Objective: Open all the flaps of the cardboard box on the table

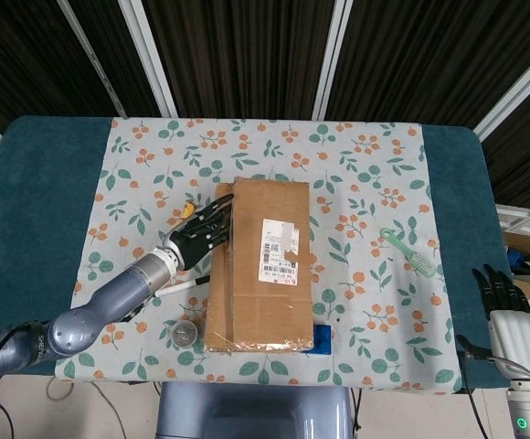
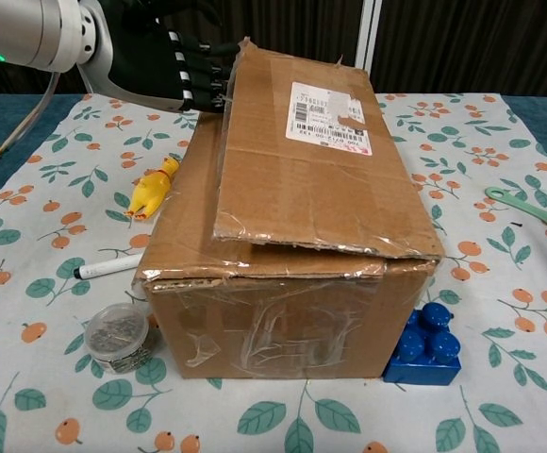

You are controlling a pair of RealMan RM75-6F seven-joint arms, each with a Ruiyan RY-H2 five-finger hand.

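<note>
We see the left robot hand [image 1: 198, 236], fingers spread and empty, at the free edge of the light, stiff brown cardboard box [image 1: 260, 265]'s raised top flap [image 2: 302, 151], the likeliest hold.
</note>
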